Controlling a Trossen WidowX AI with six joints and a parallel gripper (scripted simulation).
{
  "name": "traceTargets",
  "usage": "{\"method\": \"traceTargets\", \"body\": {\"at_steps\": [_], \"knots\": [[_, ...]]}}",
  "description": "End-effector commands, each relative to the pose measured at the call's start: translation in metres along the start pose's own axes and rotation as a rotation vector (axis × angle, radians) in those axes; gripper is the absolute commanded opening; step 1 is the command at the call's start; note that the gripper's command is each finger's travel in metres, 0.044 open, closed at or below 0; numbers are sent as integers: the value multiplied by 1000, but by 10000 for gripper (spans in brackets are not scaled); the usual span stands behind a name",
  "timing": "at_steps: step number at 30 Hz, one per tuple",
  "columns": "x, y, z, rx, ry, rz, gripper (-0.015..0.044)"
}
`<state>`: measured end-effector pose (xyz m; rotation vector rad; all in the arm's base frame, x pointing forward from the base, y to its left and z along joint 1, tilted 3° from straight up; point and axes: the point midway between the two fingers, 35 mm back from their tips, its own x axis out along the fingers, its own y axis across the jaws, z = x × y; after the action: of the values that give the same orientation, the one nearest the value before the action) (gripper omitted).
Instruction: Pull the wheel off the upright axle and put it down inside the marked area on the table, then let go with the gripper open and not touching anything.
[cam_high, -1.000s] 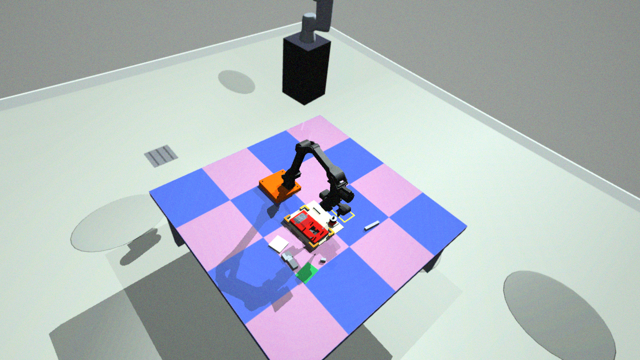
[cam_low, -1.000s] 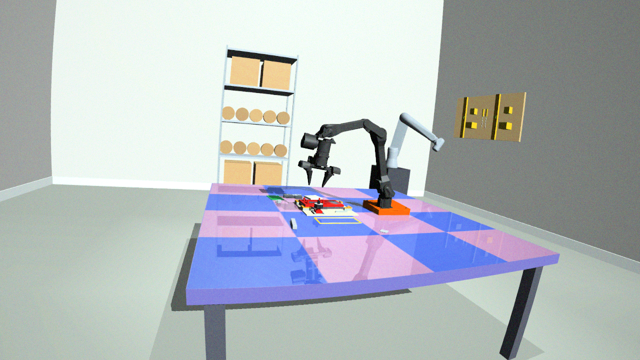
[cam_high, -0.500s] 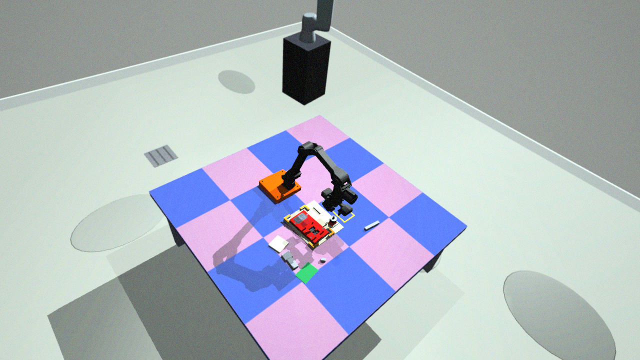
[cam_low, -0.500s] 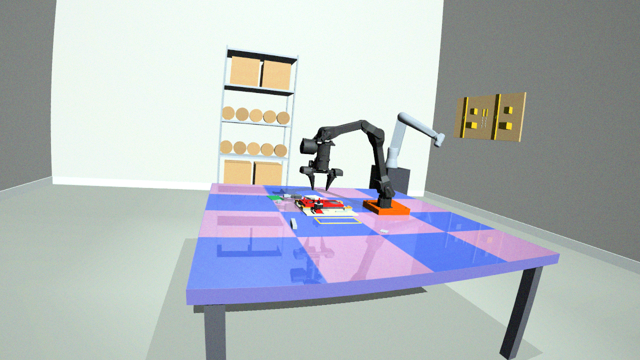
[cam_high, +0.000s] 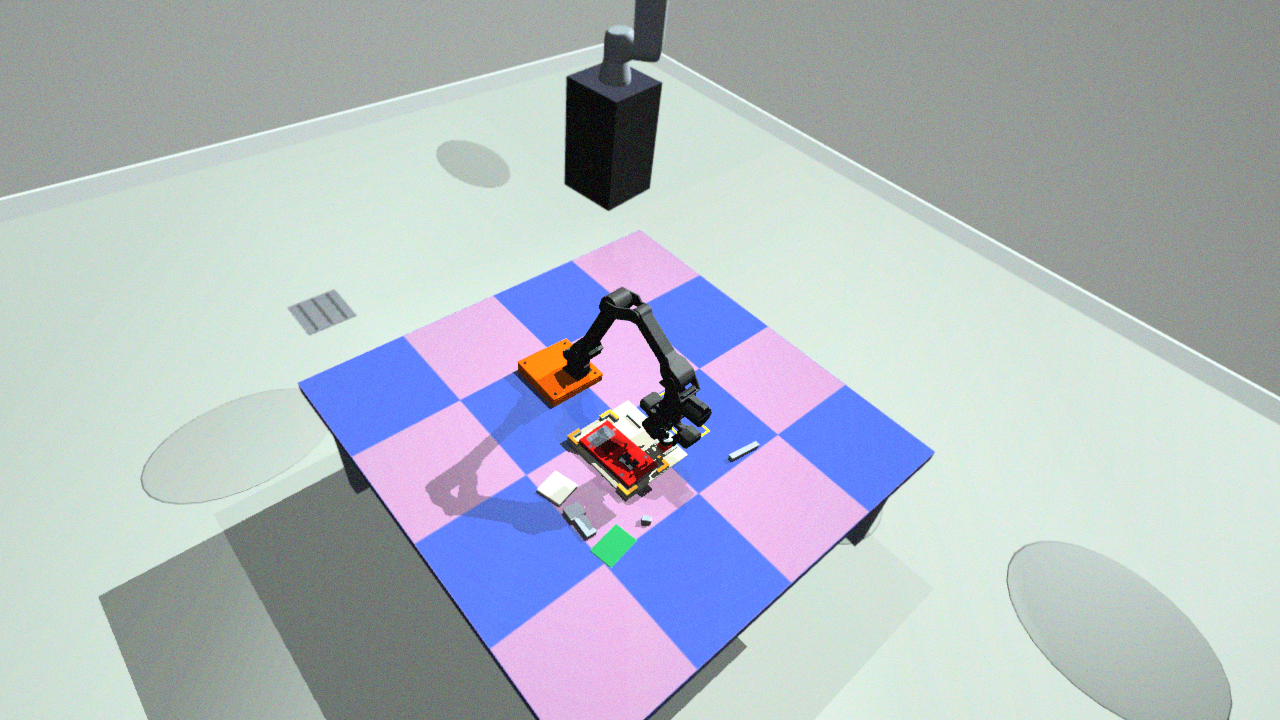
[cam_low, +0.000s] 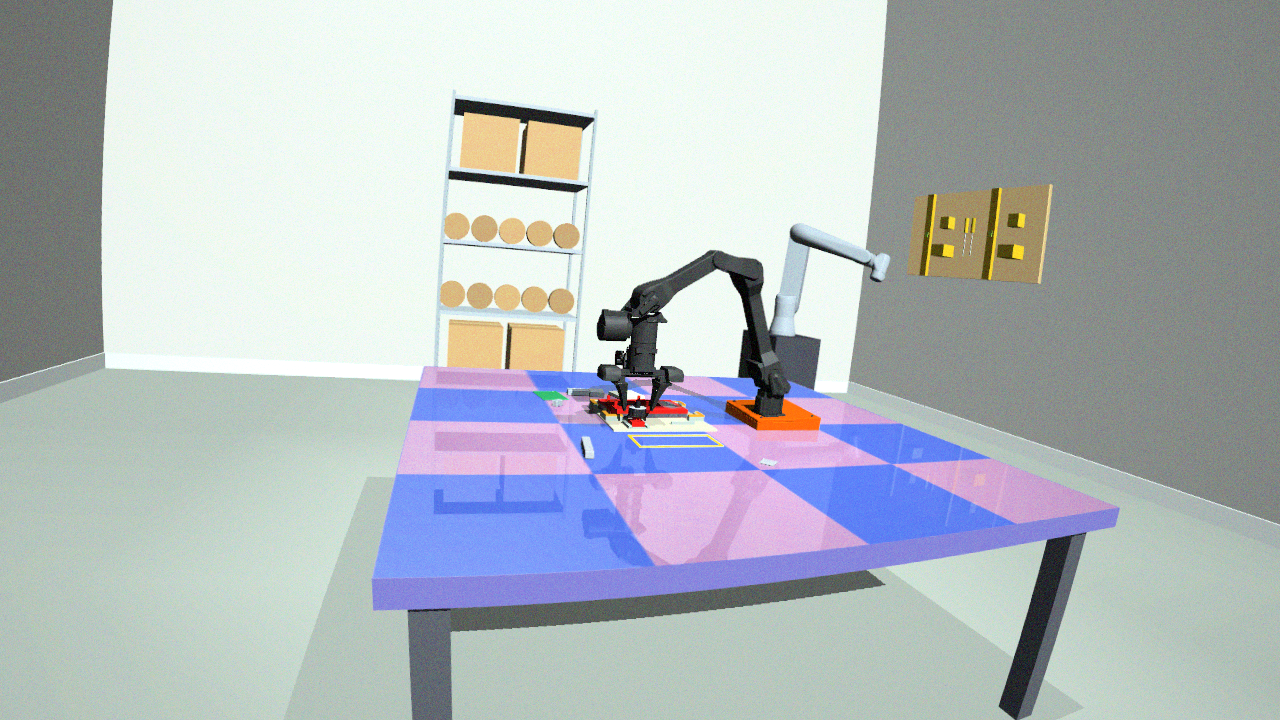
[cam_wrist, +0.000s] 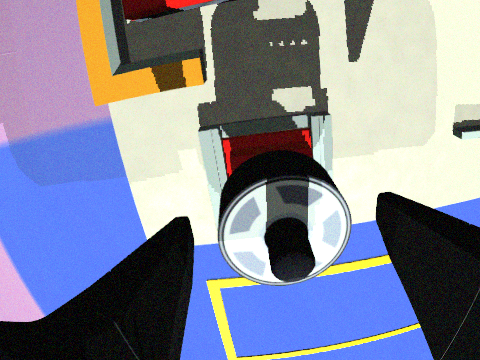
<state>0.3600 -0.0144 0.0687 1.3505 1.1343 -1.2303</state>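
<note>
The wheel (cam_wrist: 250, 239) (cam_low: 636, 412), with a black tyre and a silver face, sits on the black upright axle (cam_wrist: 292, 265) over a red block at the edge of the cream board (cam_wrist: 390, 120). My gripper (cam_wrist: 286, 217) (cam_low: 640, 408) is open and points down, one finger on each side of the wheel, with a visible gap on both sides in the wrist view. In the top view the gripper hides most of the wheel. The marked area, a yellow outline (cam_wrist: 222, 320) (cam_low: 680, 446), lies on the blue table square beside the board; nothing shows inside it.
A red part (cam_high: 604, 438) lies on the board between orange corner pieces. Around the board lie a light bar (cam_high: 742, 450) (cam_low: 587, 446), a white tile (cam_high: 556, 488), grey blocks (cam_high: 579, 520), a small grey piece (cam_high: 646, 520) and a green square (cam_high: 614, 545).
</note>
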Motion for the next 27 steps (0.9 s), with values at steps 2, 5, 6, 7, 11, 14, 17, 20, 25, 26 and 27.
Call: {"method": "traceTargets", "body": {"at_steps": [2,5,6,7,11,14,17,20,25,26,27], "knots": [[0,0,0,0,0,0,247],[0,0,0,0,0,0,188],[0,0,0,0,0,0,182],[0,0,0,0,0,0,175],[0,0,0,0,0,0,148],[0,0,0,0,0,0,89],[-1,0,0,0,0,0,10],[-2,0,0,0,0,0,0],[-3,0,0,0,0,1,0],[-4,0,0,0,0,1,0],[-4,0,0,0,0,1,0]]}}
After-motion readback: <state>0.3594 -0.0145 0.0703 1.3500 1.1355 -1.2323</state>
